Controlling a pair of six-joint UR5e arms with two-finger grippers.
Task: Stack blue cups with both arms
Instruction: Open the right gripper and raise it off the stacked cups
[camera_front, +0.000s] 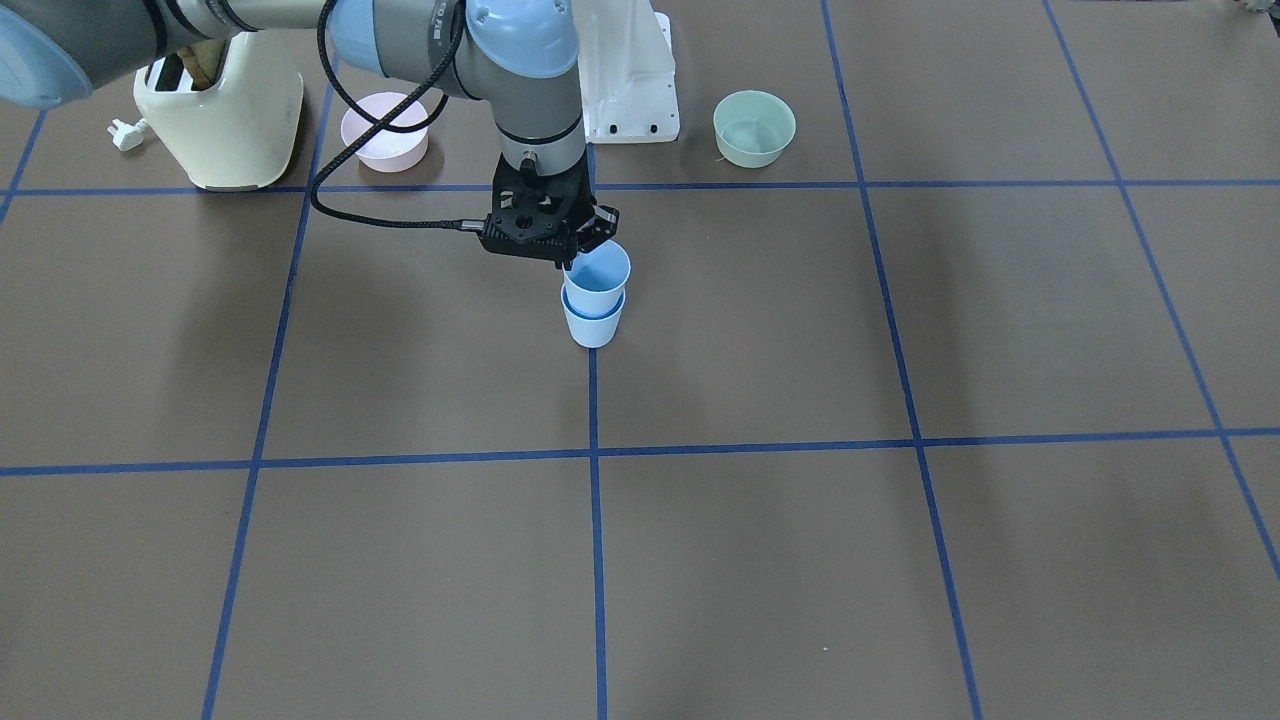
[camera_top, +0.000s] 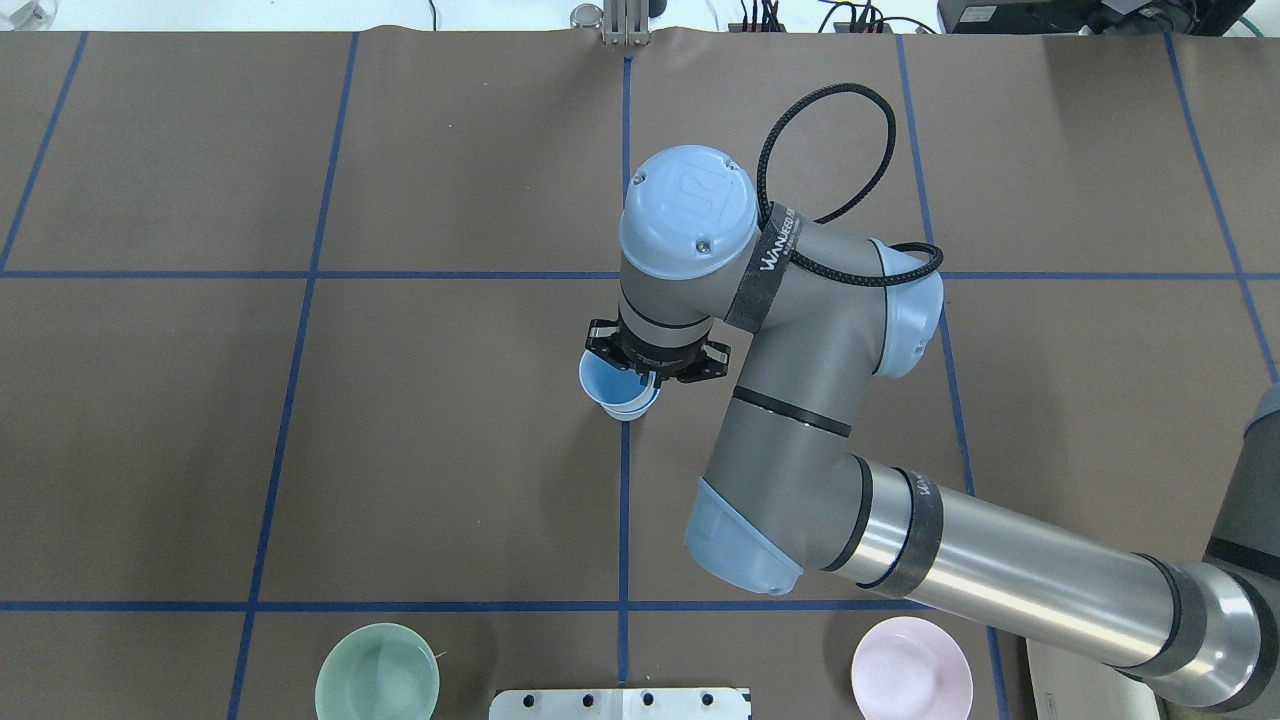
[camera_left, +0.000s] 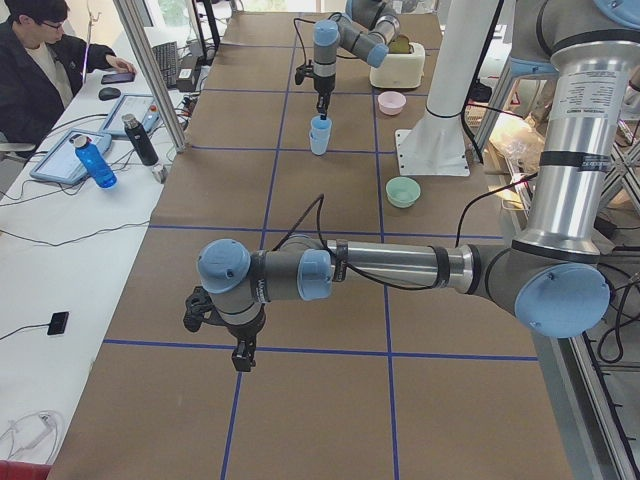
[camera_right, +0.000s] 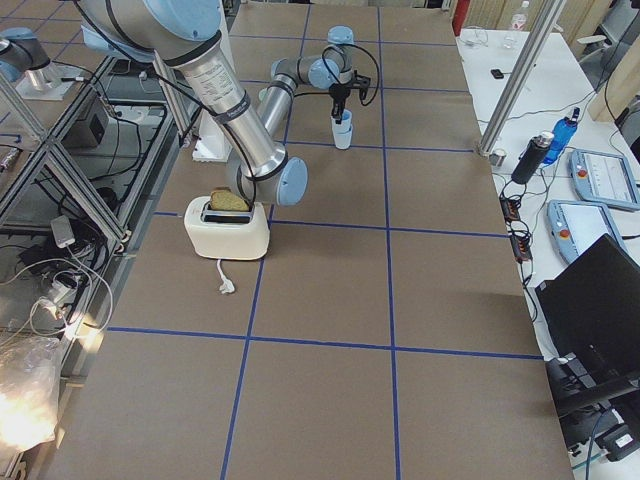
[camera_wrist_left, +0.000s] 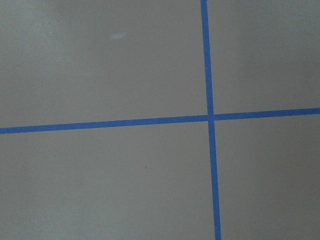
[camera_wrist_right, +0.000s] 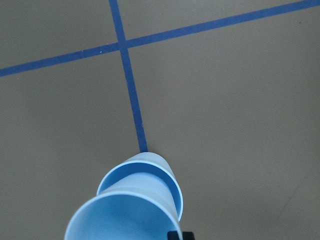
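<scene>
Two blue cups (camera_front: 597, 300) mid-table on tape line (camera_front: 594, 400), upper part-seated in lower. Right gripper (camera_front: 573, 262) pinching upper rim. Left gripper (camera_left: 240, 352) far off, aperture unreadable. Best, probably: press straight down, keep level, release only after full seating.

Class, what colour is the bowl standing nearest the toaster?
Pale pink; the pink bowl shows best in the exterior front-facing view.

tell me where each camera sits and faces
Front-facing: across table, facing robot; right gripper pinches upper cup.
Overhead: above table, looking down; right arm.
Exterior left: robot's left end; left arm near.
Exterior right: right end; right arm near.
Left wrist: down on tape lines; no body.
Right wrist: down on cups.
Shared: front and overhead show cups.
</scene>
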